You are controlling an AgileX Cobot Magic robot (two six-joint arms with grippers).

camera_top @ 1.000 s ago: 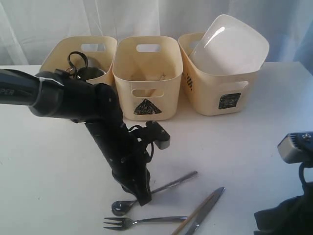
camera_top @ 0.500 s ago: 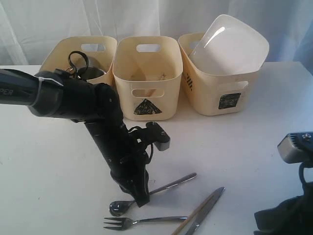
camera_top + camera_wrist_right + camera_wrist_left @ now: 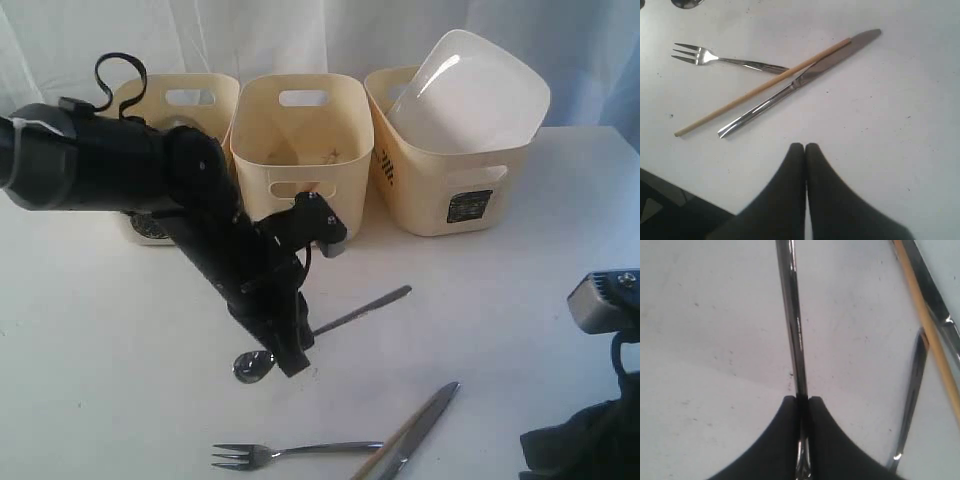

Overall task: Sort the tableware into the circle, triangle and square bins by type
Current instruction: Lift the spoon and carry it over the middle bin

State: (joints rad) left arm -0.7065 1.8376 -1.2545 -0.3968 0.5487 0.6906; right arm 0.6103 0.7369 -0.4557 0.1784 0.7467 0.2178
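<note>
Here, white tabletop, three cream bins, pale curtain behind

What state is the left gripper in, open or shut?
Shut on the spoon: in the left wrist view, the left gripper pinches its steel handle.

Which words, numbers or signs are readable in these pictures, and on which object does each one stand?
No words or numbers can be read in any view.
On the right bin: a dark squarish label on the front, too blurred to read, and dark scribbles on its side.
On the left bin: a dark mark, mostly hidden behind the left arm.
On the middle bin: no sign visible.
</note>
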